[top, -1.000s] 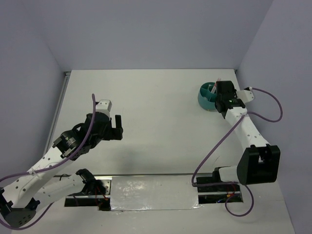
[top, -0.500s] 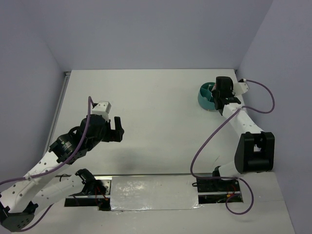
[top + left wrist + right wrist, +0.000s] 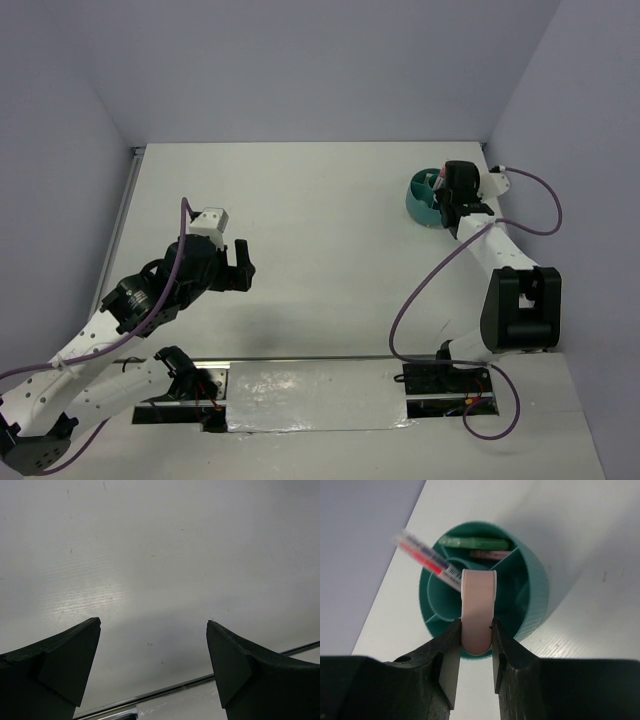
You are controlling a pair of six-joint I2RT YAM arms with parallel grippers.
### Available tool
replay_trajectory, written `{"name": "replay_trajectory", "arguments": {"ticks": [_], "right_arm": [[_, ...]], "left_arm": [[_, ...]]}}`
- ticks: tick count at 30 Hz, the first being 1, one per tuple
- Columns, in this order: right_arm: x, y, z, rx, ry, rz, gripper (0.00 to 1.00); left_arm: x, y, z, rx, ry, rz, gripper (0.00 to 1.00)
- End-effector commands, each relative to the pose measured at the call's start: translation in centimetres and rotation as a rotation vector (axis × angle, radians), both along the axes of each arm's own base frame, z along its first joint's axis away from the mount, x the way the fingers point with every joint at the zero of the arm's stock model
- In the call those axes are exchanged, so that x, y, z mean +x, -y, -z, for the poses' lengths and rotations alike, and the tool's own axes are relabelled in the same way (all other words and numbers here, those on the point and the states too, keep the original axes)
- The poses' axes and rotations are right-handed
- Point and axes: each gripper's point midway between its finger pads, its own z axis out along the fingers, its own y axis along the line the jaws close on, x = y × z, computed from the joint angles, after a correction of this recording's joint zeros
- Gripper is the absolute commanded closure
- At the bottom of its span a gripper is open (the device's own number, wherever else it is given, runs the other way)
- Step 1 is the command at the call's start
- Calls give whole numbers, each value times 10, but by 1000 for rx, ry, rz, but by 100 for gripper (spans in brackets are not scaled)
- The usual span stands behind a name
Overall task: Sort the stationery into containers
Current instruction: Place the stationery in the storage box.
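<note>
Two fingers of the right gripper (image 3: 477, 630) pinch the white tape ring (image 3: 478, 605) edge-on, held over the near rim of the teal organiser (image 3: 536, 595). Beyond the ring, a thin pink pen (image 3: 426, 556) leans out of a compartment to the left. At the far side lies a mint-green stub (image 3: 472, 543), with what looks like a short pink stub (image 3: 489, 555) just beside it. The left gripper (image 3: 154, 630) hangs with its jaws spread wide over the white table (image 3: 150, 540), well apart from the organiser.

One organiser (image 3: 538, 600), one pen (image 3: 427, 557), one tape ring (image 3: 478, 611), one green stub (image 3: 475, 543), one pink stub (image 3: 491, 555)
</note>
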Motion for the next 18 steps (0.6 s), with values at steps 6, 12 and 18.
{"name": "replay_trajectory", "arguments": {"ticks": [6,12,18], "right_arm": [[0,17,-5,11,63,6,100],[6,16,-10,-13,123,-57,100],[13,13,-2,-1,107,-89,100]], "left_arm": [[4,7,-7,-19,34,25,1],[4,7,-7,-20,34,30,1],[3,7,-8,-23,36,31,1]]}}
